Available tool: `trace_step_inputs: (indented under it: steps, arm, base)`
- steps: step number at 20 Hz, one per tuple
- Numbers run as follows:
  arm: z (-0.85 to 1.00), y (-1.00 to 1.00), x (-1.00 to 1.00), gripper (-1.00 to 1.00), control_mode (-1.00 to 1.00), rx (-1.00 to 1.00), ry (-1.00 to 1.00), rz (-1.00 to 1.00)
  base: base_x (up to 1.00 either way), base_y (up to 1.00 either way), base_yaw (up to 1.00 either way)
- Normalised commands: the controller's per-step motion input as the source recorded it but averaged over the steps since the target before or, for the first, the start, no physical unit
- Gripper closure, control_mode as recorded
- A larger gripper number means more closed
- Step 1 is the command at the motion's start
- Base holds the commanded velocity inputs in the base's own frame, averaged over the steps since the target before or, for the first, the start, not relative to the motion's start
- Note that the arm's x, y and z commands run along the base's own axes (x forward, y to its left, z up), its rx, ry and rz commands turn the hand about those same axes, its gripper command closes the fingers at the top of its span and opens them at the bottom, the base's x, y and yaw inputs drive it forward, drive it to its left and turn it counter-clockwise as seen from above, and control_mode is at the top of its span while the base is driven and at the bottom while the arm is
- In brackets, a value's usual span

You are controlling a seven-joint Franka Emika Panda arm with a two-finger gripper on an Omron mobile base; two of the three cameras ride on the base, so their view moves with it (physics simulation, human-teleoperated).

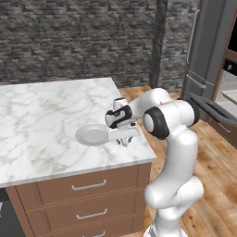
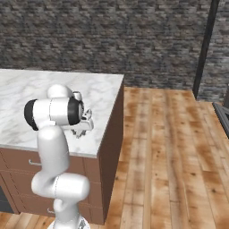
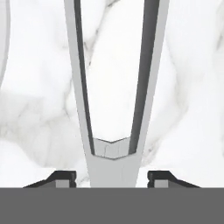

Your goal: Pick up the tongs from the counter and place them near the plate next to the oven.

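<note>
The silver tongs [image 3: 113,151] lie flat on a plain white marble top [image 1: 41,115] over wood drawers, their two arms running away from the hand. My gripper [image 3: 113,177] hovers low over their joined end, and its dark fingertips [image 3: 61,177] stand apart from the metal on both sides, so it is open. Seen from the left base, the gripper [image 1: 124,140] points down just right of the round light-grey plate [image 1: 92,134], near the top's right front corner. The plate's rim [image 3: 3,43] shows at the hand view's left edge. The black-fronted oven [image 1: 230,68] is at the far right. The counter with the cooktop is out of view.
The marble top's right edge [image 2: 117,112] drops to a wooden floor [image 2: 165,147]. A tall grey appliance [image 1: 208,51] stands right of the arm, and the oven's dark open door sticks out at elbow height. A stone wall [image 1: 69,41] runs behind.
</note>
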Motion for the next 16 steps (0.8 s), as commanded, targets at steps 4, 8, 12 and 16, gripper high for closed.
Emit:
trace_step_inputs:
  steps: [4, 8, 12, 16]
  arm:
    - [0.42, 0.02, -0.17, -1.00, -1.00, -0.12, 0.00, 0.00]
    - [0.75, 0.00, -0.48, -1.00, -1.00, -0.02, -0.02, 0.00]
    - [0.92, -0.13, -0.97, -1.00, -1.00, 0.06, -0.05, 0.00]
    - [0.72, -0.40, -1.00, -1.00, -1.00, 0.21, -0.04, -0.01]
  base:
    - [0.00, 0.00, 0.00]
    - [0.00, 0.00, 0.00]
    - [0.00, 0.00, 0.00]
    - [0.00, 0.00, 0.00]
